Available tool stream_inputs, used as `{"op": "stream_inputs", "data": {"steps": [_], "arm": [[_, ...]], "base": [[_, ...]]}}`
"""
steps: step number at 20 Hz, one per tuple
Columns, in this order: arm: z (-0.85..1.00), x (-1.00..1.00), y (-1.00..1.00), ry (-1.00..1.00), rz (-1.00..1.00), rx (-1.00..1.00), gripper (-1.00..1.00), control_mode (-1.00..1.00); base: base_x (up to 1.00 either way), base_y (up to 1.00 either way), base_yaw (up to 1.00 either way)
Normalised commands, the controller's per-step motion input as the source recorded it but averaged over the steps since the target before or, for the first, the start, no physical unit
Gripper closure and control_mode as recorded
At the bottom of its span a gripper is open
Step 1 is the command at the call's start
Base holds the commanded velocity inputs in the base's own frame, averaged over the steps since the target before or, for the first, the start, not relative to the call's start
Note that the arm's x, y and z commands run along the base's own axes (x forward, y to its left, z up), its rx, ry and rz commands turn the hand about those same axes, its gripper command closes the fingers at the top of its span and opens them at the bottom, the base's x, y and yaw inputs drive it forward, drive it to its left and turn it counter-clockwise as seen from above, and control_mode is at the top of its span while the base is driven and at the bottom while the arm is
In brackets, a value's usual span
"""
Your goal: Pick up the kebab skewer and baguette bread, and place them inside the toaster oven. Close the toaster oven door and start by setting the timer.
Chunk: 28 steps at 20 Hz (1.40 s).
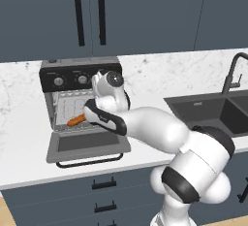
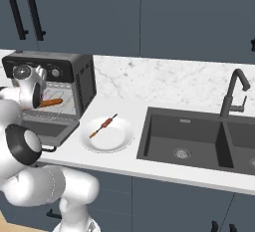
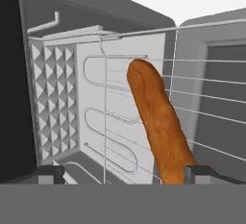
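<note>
Hand view first: we see the small elongated orange-brown baguette bread (image 3: 158,127) lying on the thin wire rack (image 3: 211,81) inside the boxy dark grey toaster oven (image 3: 53,103). Its long axis runs away from the camera, one rounded end toward the oven's left side, the other end close to us just beside the right-hand dark fingertip. The crust is mottled orange-brown, smooth, sausage-like, with a faint crease near the far tip. The two-finger gripper (image 3: 124,174) is released: its fingertips stand wide apart at the bottom of the view, the loaf's near end lying between them but nearer the right one, and we cannot tell whether it touches that tip.

In the left base view, we find the loaf (image 1: 76,120) on the rack at the oven's (image 1: 58,70) open mouth, lying roughly across the opening and tilted a little, with the white arm's hand right beside its right end. The dark grey drop-down toaster oven door (image 1: 87,145) with its black bar handle lies open, flat toward us.

In the right base view, the thin kebab skewer (image 2: 103,125) with reddish-brown and orange chunks rests diagonally on a round white plate (image 2: 122,139) on the white marbled counter (image 2: 149,84), just beside the oven (image 2: 74,66) and near the dark sink (image 2: 199,136).
</note>
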Motion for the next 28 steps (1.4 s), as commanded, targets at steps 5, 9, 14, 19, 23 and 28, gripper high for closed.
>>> {"op": "stream_inputs", "data": {"steps": [5,9,14,19,23,28], "arm": [[0.3,-0.49,-0.79,0.03,0.11,-0.01,-1.0,-1.0],[0.06,-0.76,-0.99,0.0,0.43,-0.06,-1.0,-1.0],[0.03,-0.4,-0.89,0.02,0.55,-0.15,-1.0,-1.0],[-0.05,-0.11,-0.69,0.1,0.54,-0.28,-1.0,-1.0],[-0.09,0.01,-0.54,0.19,0.31,-0.34,-1.0,-1.0],[-0.5,0.01,-0.12,0.13,0.19,-0.35,-1.0,-1.0]], "base": [[0.0,0.0,0.0],[0.0,0.0,0.0],[0.0,0.0,0.0],[0.0,0.0,0.0],[0.0,0.0,0.0],[0.0,0.0,0.0]]}}
